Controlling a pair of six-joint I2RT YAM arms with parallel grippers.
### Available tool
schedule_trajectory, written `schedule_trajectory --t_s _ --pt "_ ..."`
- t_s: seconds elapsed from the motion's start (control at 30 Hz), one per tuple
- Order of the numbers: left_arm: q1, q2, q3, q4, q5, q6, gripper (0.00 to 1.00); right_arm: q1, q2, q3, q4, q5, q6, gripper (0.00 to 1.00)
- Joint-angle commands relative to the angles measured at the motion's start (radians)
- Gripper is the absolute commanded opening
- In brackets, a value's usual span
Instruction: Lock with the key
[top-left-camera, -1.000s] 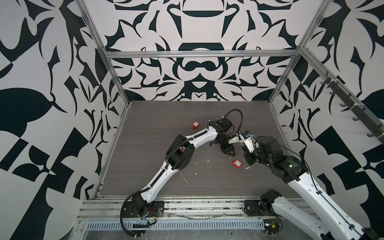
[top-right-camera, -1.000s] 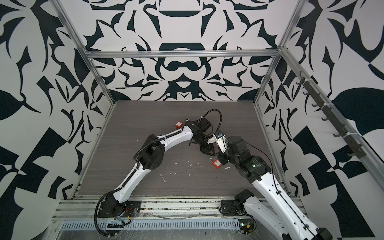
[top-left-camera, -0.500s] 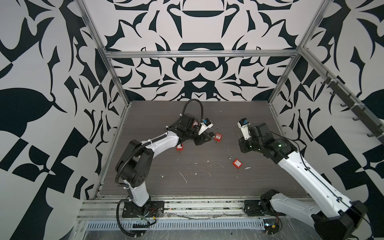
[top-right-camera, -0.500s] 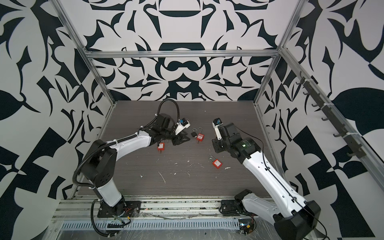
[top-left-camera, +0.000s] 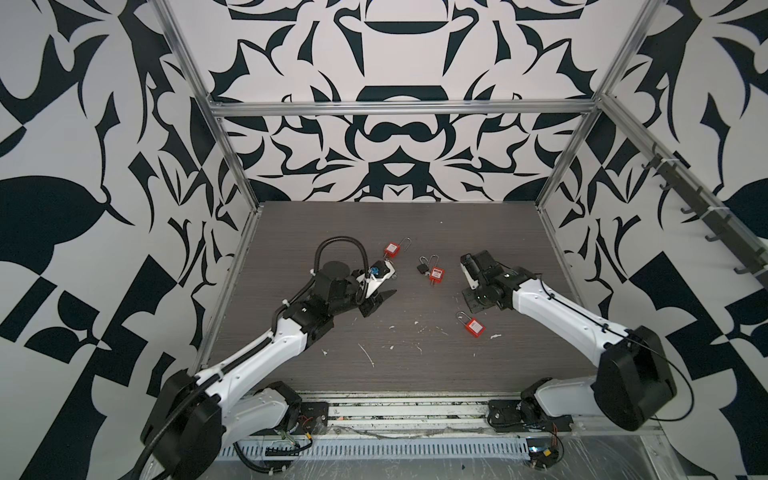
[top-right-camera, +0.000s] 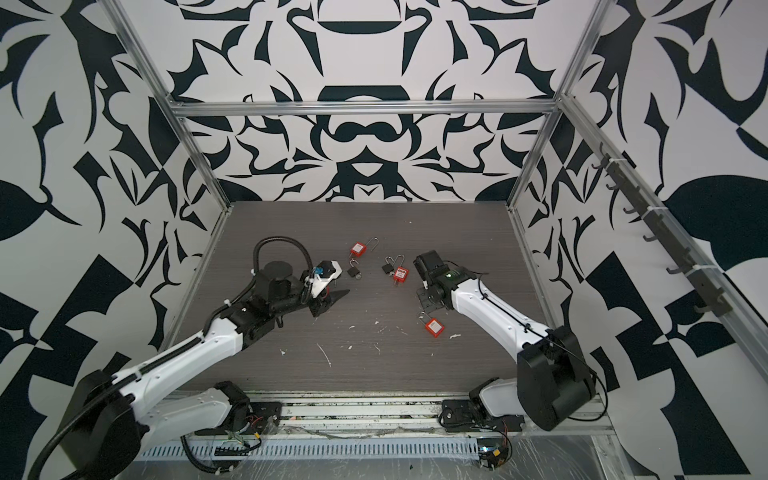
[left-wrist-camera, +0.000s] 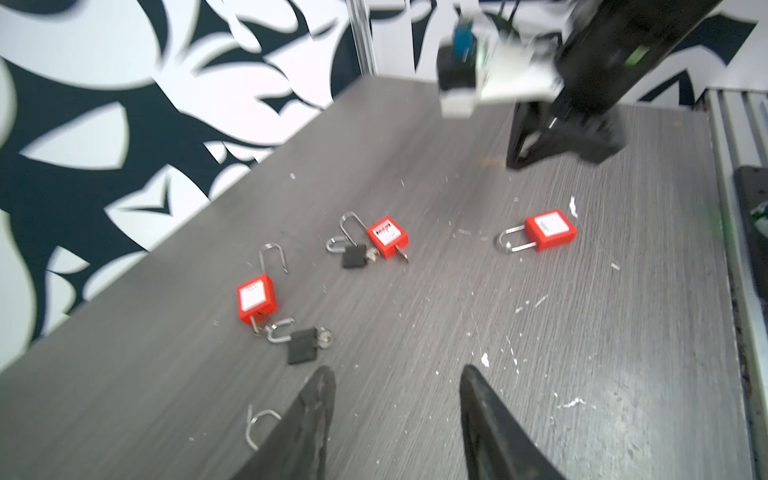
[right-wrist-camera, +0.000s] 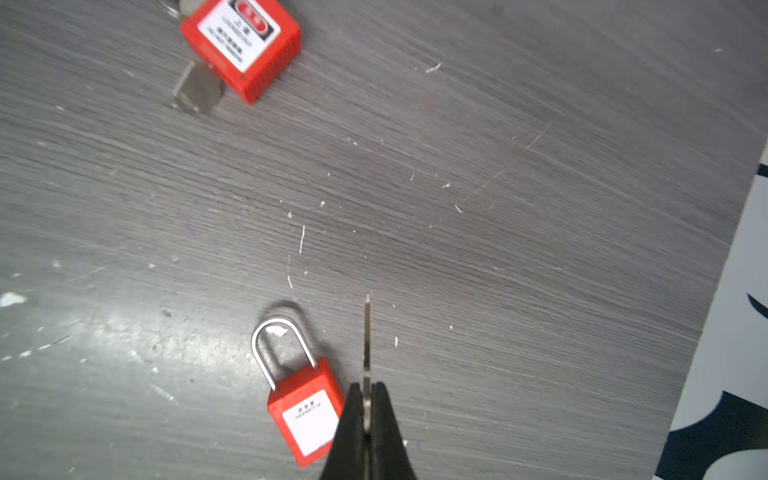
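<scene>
My right gripper (right-wrist-camera: 367, 388) is shut on a thin metal key (right-wrist-camera: 367, 332), seen edge-on, its blade sticking out past the fingertips. It hangs beside a red padlock (right-wrist-camera: 305, 415) with a shut shackle, lying at the front right (top-left-camera: 473, 326). A second red padlock (right-wrist-camera: 241, 41) with a key (right-wrist-camera: 195, 89) in its base lies mid-table (top-left-camera: 436, 273). A third red padlock (top-left-camera: 391, 248), shackle open, lies further back. My left gripper (left-wrist-camera: 399, 374) is open and empty, left of the padlocks in both top views (top-left-camera: 380, 301) (top-right-camera: 332, 301).
Two small black padlocks (left-wrist-camera: 303, 345) (left-wrist-camera: 354, 255) lie next to the red ones. The shackle of another padlock shows by my left finger. White flecks dot the grey table (top-left-camera: 415, 365). Patterned walls and metal posts close in three sides.
The two grippers have parted from their meeting at mid-table. My left gripper has drawn back to the left and opened wider. My right gripper has come down beside the front-right red padlock.
</scene>
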Motion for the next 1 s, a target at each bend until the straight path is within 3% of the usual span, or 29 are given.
schedule_trajectory --t_s 0.0,0.33,0.77,0.97 --pt "-0.002 -0.056 -0.042 0.017 -0.026 -0.004 0.55 0.002 0.059 0.035 0.006 0.013 0.01 0.0" --pt "-0.002 -0.034 -0.041 0.027 -0.014 -0.018 0.58 0.002 0.174 0.047 -0.065 0.029 0.177 0.0" --pt "-0.002 -0.019 -0.04 0.018 0.039 -0.002 0.58 0.003 0.184 -0.02 -0.13 0.049 0.336 0.0" --pt "-0.002 0.006 -0.026 0.013 0.064 0.018 0.58 0.021 0.12 -0.073 -0.156 0.06 0.401 0.0"
